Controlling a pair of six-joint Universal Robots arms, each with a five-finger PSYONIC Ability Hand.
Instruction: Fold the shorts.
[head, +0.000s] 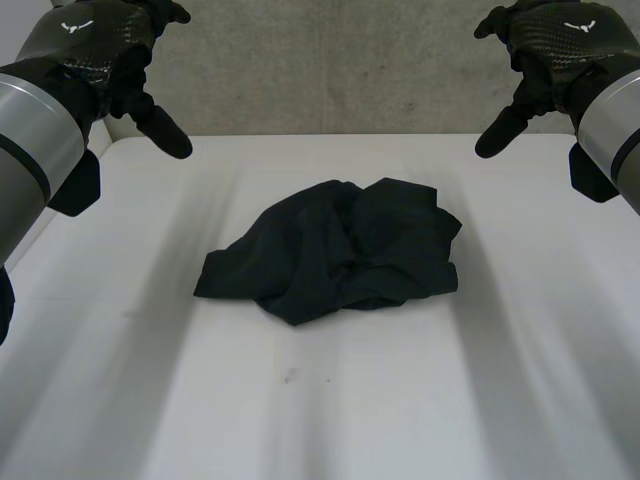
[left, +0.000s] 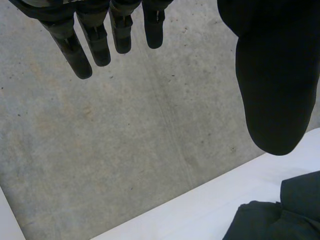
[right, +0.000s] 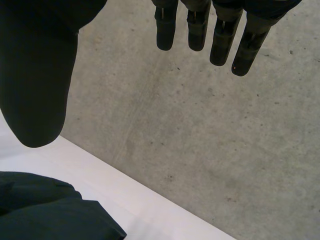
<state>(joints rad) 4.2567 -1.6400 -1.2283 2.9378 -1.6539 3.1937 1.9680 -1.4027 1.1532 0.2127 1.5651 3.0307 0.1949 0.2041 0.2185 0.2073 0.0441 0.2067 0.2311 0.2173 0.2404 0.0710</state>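
Dark shorts (head: 335, 250) lie crumpled mid-worktop (head: 400, 400); left hand (head: 110, 60) at ten o'clock and right hand (head: 545, 55) at two o'clock hover spread, empty. Soft, light cloth likely wants gripping at its outer edges.

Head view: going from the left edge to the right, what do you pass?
left hand, open, raised → black shorts, crumpled in a heap mid-table → right hand, open, raised
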